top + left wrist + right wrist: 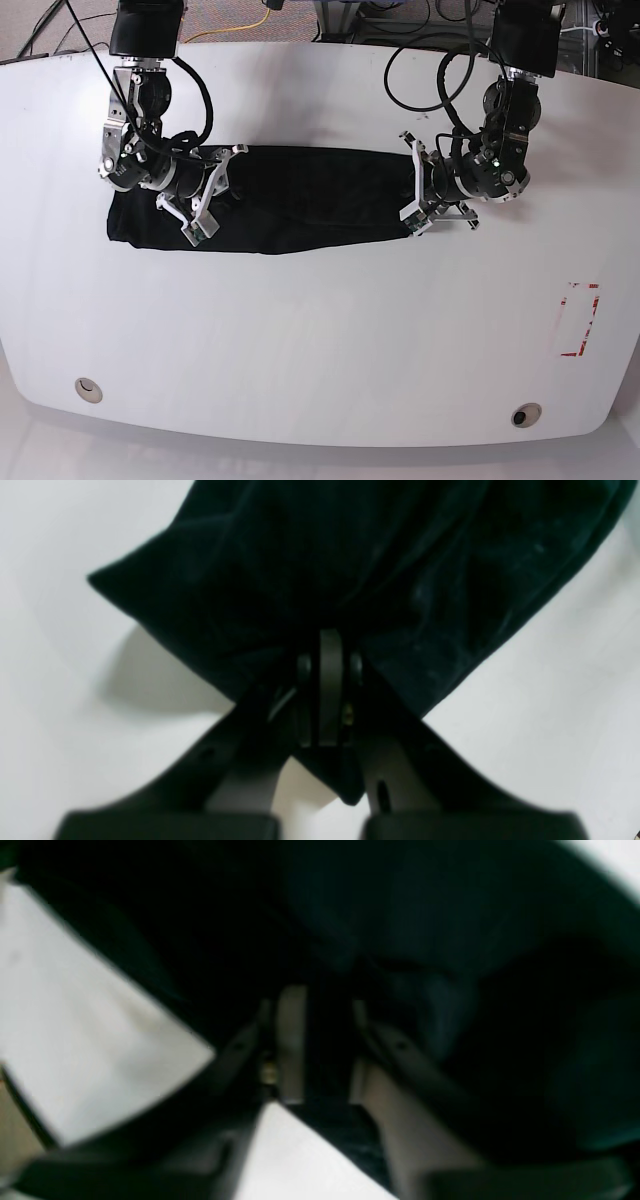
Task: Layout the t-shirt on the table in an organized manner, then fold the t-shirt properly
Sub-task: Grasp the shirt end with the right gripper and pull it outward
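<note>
Base view: high above the table (320, 340), looking steeply down, far enough to take in both arms and nearly every edge. Wrist views: mounted behind each gripper, aimed along the fingers, very close, blurred. Shared with the base view: opposite ends of the t-shirt (300, 200) and the white surface beside them.

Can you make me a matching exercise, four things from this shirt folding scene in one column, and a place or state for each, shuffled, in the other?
Column one:
1. t-shirt
2. left end effector
3. red dashed rectangle
4. yellow cable

Column two:
A. behind the table's far edge
B. stretched out as a long black band
C. marked near the table's edge, away from the cloth
D. shut on black fabric

Pairs: 1-B, 2-D, 3-C, 4-A
</note>
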{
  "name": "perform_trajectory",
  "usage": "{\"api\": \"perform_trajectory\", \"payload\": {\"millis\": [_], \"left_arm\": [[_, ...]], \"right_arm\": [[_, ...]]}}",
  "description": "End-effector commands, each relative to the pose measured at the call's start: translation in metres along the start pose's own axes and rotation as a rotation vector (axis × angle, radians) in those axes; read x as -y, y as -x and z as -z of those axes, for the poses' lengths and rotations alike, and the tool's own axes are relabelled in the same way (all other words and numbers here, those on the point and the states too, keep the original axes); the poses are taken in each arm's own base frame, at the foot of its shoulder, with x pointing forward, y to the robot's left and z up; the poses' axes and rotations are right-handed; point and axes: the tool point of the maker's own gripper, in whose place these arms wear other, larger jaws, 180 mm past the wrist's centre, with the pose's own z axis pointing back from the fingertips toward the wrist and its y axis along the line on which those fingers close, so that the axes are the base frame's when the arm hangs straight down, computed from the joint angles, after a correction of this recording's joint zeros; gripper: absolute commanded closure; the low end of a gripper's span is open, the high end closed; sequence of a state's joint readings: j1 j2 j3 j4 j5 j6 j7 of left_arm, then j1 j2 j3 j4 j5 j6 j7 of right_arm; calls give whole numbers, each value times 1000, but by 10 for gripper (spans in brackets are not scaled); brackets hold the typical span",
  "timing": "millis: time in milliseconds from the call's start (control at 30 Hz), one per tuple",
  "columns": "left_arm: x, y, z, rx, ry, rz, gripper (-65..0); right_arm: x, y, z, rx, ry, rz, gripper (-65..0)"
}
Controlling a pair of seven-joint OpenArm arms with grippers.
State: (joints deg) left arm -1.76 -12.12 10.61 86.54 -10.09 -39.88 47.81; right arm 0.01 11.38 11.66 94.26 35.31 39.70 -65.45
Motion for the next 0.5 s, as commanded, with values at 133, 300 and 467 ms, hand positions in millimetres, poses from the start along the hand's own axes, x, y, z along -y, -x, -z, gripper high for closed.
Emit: {"api": "perform_trajectory", "payload": {"millis": [133,300,467], "left_arm": [[-3,13,-1,-60,-13,16,0],[-3,14,-1,-62,-14,14,0],[0,19,-1,-70,-7,6,0]], "right_arm": [[13,-60,-55,207,59,-40,-442],[41,-75,-90,310,126,15,-634],[93,-56,-115,332,214,168,-650]]}}
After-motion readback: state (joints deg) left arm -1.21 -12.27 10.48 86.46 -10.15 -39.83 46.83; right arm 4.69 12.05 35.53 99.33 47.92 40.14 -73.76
